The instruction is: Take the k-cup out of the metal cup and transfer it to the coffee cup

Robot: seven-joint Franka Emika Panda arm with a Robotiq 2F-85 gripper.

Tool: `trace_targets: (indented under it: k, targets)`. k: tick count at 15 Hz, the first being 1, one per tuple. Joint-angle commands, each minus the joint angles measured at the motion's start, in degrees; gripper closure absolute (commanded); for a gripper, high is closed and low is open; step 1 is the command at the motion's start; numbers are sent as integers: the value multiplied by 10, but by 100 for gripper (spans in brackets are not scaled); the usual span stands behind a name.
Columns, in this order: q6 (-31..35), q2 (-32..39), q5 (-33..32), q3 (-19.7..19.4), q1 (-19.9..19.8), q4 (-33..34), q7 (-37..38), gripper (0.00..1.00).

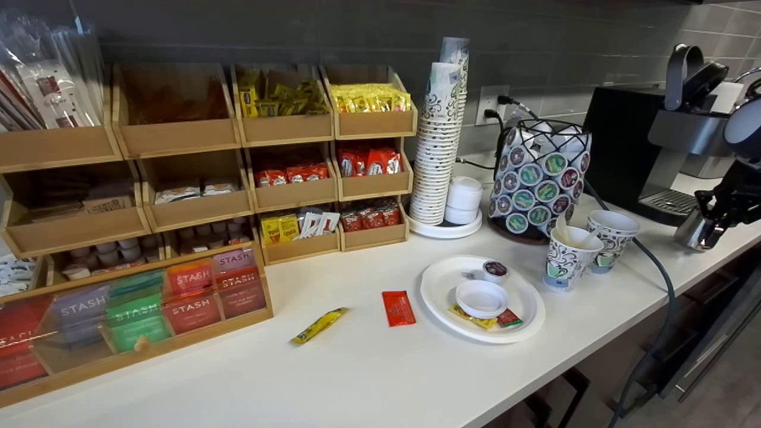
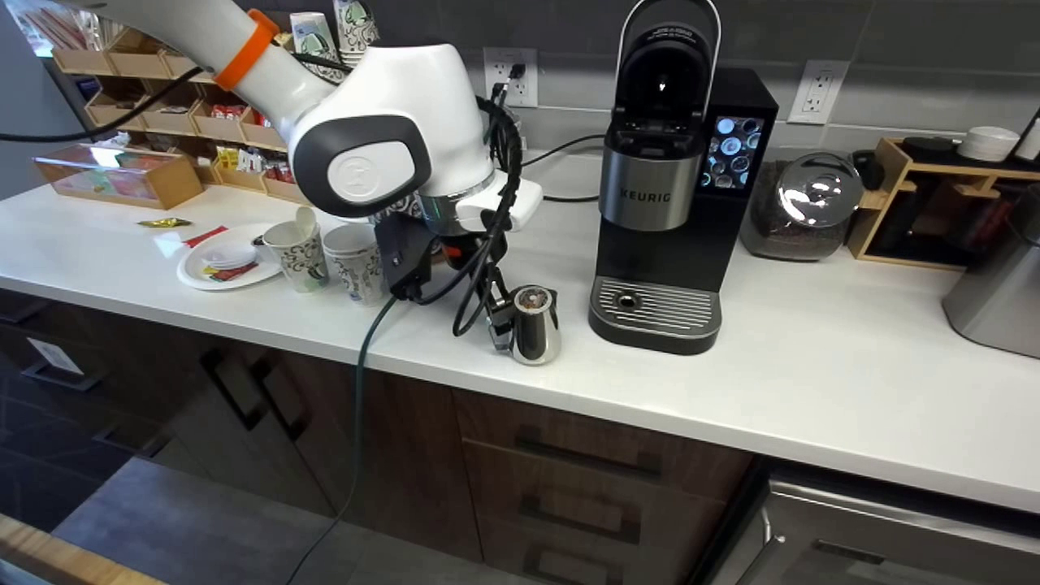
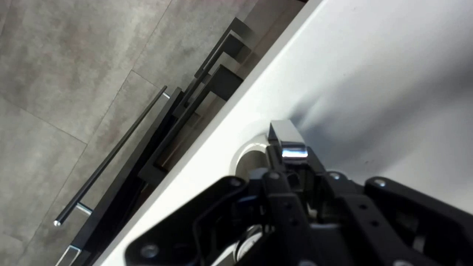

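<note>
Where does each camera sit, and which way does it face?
Wrist view: behind the fingers, looking down at counter edge and floor; fingers at bottom.
An exterior view: raised before the counter, facing the coffee machine; arm, fingers show.
An exterior view: by wooden bins, facing wall; fingers, some arm at right edge.
Both exterior views share metal cup, coffee machine.
</note>
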Motion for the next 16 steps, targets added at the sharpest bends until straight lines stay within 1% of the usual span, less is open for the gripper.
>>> trace_targets:
  k: [1,2,5,7,9,11,13,14,16]
  targets:
    - [44,-69,-59,-5,28,-76,-39,96]
    - [47,-83,-79,-6,34,-89,-50,96]
    - [2,-145,-143,-10,48,-122,-90,96]
    - [-50,-195,-170,-3,46,-135,-133,96]
    - [-120,-238,-208,1,50,-136,-162,96]
    - [-184,-275,-253,10,54,-139,-177,96]
    - [-238,-298,-279,25,60,-138,-200,96]
    - [-207,-261,-250,18,52,-117,-182,83]
    - [-233,-283,-263,27,58,-124,-191,83]
